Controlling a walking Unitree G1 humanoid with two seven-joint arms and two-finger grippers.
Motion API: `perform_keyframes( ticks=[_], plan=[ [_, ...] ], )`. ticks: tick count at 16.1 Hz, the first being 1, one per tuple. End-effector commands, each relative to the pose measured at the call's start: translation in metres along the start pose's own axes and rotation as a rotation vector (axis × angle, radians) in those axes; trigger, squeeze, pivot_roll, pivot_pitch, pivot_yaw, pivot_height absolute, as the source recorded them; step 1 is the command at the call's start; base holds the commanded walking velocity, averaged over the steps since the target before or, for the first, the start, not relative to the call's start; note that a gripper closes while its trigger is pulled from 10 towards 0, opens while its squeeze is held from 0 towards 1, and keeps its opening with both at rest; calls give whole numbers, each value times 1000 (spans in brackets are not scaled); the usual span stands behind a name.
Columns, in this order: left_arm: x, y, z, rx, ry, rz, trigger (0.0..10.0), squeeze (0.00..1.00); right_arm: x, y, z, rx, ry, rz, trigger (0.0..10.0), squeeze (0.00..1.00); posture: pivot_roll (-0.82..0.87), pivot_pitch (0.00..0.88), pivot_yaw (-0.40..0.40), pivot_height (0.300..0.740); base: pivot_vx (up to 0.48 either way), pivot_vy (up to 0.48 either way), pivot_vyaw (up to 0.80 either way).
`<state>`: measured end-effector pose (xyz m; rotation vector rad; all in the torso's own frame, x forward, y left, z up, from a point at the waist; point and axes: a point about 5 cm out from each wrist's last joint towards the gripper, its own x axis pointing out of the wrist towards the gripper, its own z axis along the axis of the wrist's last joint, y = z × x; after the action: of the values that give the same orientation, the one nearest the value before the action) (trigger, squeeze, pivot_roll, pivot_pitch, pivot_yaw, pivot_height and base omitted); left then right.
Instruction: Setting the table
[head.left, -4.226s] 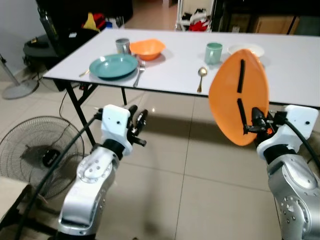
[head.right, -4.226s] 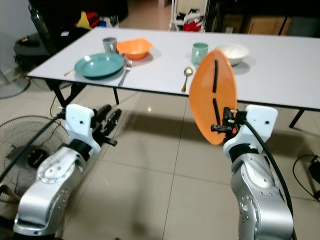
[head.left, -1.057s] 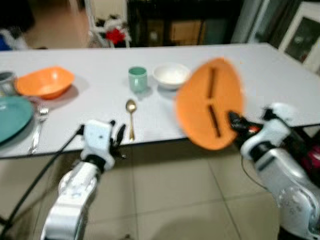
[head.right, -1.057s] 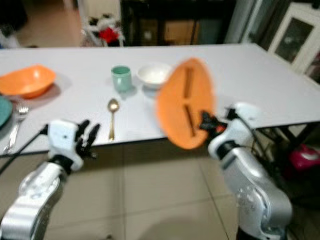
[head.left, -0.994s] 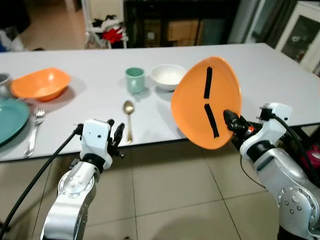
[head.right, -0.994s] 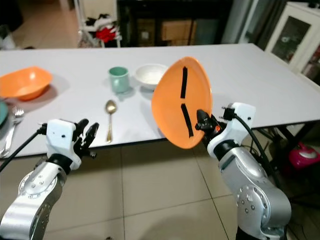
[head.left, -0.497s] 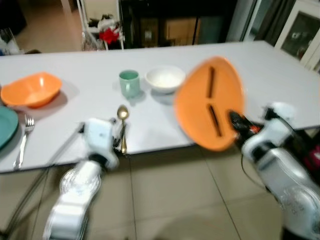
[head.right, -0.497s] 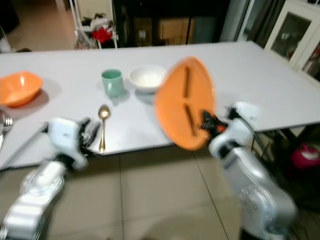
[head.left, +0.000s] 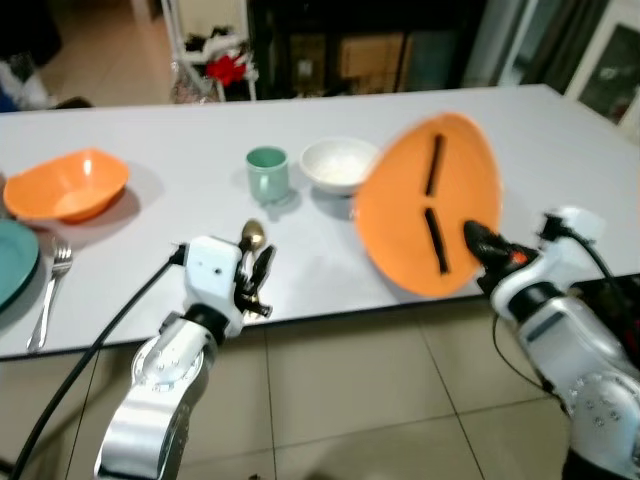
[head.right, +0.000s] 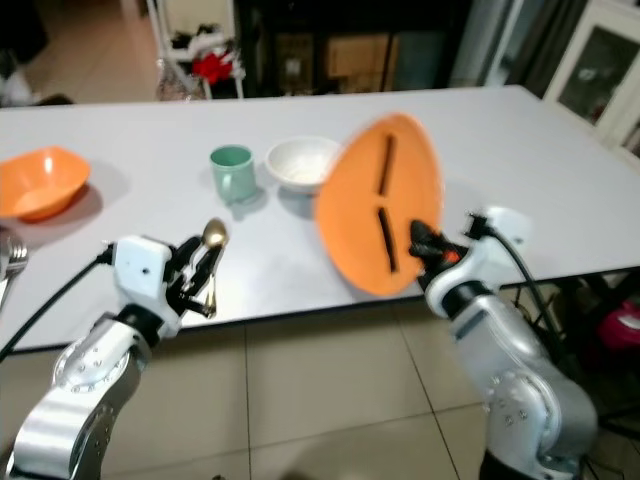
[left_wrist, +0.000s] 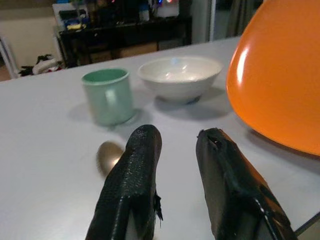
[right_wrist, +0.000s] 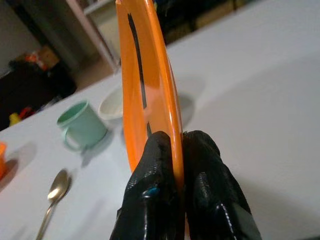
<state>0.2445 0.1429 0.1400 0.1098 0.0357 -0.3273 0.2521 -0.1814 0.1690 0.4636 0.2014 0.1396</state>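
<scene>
Fingers (right_wrist: 160, 170) of the right arm pinch the lower rim of the orange plate (head.left: 430, 220), holding it on edge, nearly upright, over the near edge of the white bench (head.left: 560, 140). Left fingers (left_wrist: 135, 175) hang parted and empty well above the table, short of the spoon (left_wrist: 109, 156). Behind the spoon stand a green mug (head.left: 267, 172) and a white bowl (head.left: 339, 163); well off to the left sits an orange bowl (head.left: 66, 185).

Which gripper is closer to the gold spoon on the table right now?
Left. The left gripper hangs at the table edge near the gold spoon; the right gripper, clamping the orange plate, is off to its right.
</scene>
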Motion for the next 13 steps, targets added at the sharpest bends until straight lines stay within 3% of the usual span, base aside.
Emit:
perform_keyframes(
  ticks=[1, 2, 3, 4, 5, 8, 11, 13],
  plan=[
    [-2, 5, 1, 14, 1, 10, 10000, 0, 5, 14, 0, 41, 19, 93, 10000, 0, 81, 0, 1, 740, 0, 0, 0],
    [-3, 5, 1, 17, 8, -9, 10000, 0, 9, 19, -6, 158, 67, 138, 10000, 0, 85, 0, 2, 740, 0, 0, 0],
    [-3, 5, 1, 19, 10, -22, 10000, 0, 11, 21, -8, 218, 74, 158, 10000, 0, 87, 0, 2, 740, 0, 0, 0],
    [-5, 6, 2, 25, 10, -47, 10000, 0, 16, 23, -11, 350, 91, 187, 10000, 0, 92, 0, 3, 740, 0, 0, 0],
    [-5, 6, 3, 27, 9, -53, 10000, 0, 17, 23, -11, 371, 96, 190, 10000, 0, 92, 0, 4, 740, 0, 0, 0],
    [-5, 3, 4, 36, 12, -94, 10000, 0, 28, 20, -18, 551, 118, 155, 10000, 0, 97, 0, 7, 740, 0, 0, 0],
    [-6, -2, 4, 40, 21, -132, 10000, 0, 42, 7, -35, 785, 171, 68, 10000, 0, 101, 0, 16, 740, 0, 0, 0],
    [-7, -3, 4, 45, 27, -149, 10000, 0, 50, -1, -48, 843, 237, 29, 10000, 0, 109, 0, 21, 740, 0, 0, 0]
  ],
)
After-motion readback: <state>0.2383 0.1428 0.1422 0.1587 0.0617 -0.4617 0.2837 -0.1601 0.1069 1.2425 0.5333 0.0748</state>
